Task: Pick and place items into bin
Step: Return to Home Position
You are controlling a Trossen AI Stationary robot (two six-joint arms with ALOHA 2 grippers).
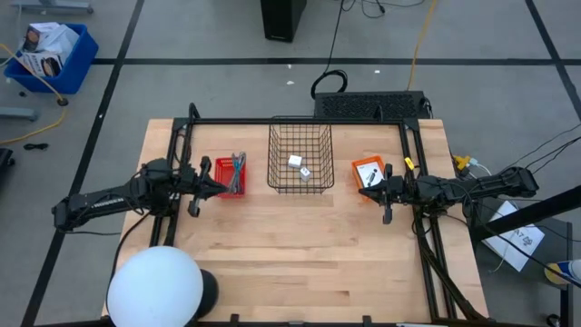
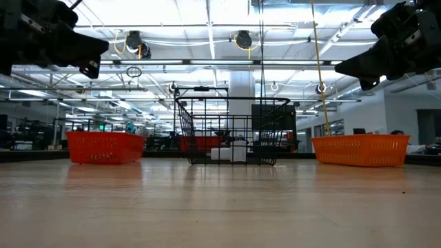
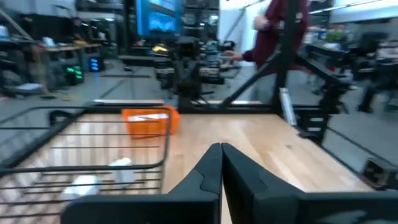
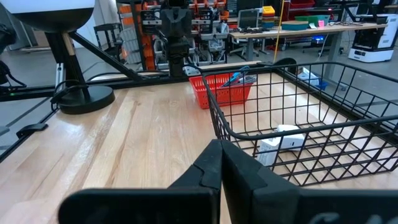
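Observation:
A black wire bin stands at the table's far middle with two tiny white blocks on its floor, also seen in the right wrist view as blocks. To its left, a red basket holds a slim teal tool and a thin grey strip. To its right, an orange basket holds a white card. My left gripper hangs shut, level, by the red basket. Level with it, my right gripper hangs shut by the orange basket. Both are well above the table.
A white dome lamp on a black base stands at the near left corner. A black frame rail runs round the table's far half. A person in a dark red top stands beyond the table. The wood between the baskets and the near edge is bare.

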